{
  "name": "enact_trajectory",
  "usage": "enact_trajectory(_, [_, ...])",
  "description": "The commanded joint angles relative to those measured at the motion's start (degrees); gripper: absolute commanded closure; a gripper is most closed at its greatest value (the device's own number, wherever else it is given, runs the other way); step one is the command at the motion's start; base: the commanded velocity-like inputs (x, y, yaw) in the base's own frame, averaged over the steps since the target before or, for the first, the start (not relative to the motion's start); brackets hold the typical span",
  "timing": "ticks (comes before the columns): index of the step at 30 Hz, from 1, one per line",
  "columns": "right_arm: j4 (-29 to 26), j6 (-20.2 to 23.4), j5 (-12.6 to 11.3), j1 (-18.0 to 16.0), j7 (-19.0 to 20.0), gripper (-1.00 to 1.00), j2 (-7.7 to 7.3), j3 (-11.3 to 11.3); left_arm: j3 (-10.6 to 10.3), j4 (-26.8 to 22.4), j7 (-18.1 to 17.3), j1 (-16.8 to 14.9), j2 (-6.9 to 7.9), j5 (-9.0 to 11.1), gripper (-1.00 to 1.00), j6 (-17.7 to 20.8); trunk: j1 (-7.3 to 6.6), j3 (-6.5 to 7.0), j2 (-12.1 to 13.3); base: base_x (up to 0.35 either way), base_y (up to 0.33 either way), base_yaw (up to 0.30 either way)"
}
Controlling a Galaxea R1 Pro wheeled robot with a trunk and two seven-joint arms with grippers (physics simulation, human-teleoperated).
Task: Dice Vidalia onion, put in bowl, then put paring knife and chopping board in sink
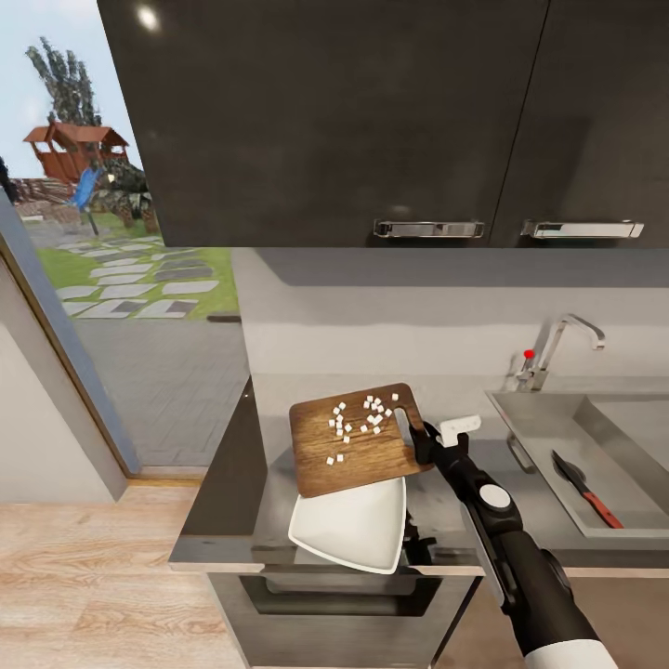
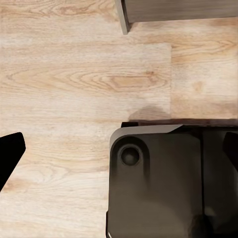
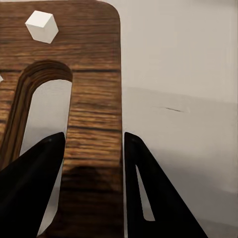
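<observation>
While the right gripper [image 1: 420, 440] pinches the board [image 1: 358, 440] by its handle edge above the bowl [image 1: 355, 527], the onion dice [image 1: 358, 420] sit on the wood — the tipping step. Next it needs a steeper tilt toward the bowl. The knife [image 1: 583, 488] lies in the sink [image 1: 557, 423]. Left fingers — cannot tell.

This is a home kitchen: glossy dark wall cabinets [image 1: 325, 121] with chrome handles hang over a grey worktop [image 1: 279, 437] that carries a steel sink [image 1: 595, 455] with a chrome tap [image 1: 557, 348]. An oven front [image 1: 334, 604] sits under the worktop, on a pale wood floor [image 1: 84, 576]. A tall window [image 1: 102, 232] shows a garden.
</observation>
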Motion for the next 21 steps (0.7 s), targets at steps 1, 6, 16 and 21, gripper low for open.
enact_trajectory(1, [0.12,0.27,0.49,-0.04,0.28,1.00,-0.02,0.00,-0.38,-0.07,0.42,-0.01,0.09,0.60,-1.00,-0.24,0.04,-0.11,-0.12,0.000,0.000,0.000])
enact_trajectory(6, [2.25,-3.43,0.49,-0.04,0.28,1.00,-0.03,-0.05,-0.38,-0.07,0.42,0.01,0.09,0.60,-1.00,-0.24,0.04,-0.11,-0.12,0.000,0.000,0.000])
enact_trajectory(16, [3.89,-6.45,0.49,-0.04,0.25,1.00,-0.10,-0.08,-0.38,-0.07,0.42,-0.01,0.09,0.60,-1.00,-0.24,0.04,-0.11,-0.12,0.000,0.000,0.000])
enact_trajectory(21, [4.34,-6.80,0.49,-0.04,0.29,1.00,-0.87,-0.08,-0.38,-0.07,0.42,-0.02,0.09,0.60,-1.00,-0.24,0.04,-0.11,-0.12,0.000,0.000,0.000])
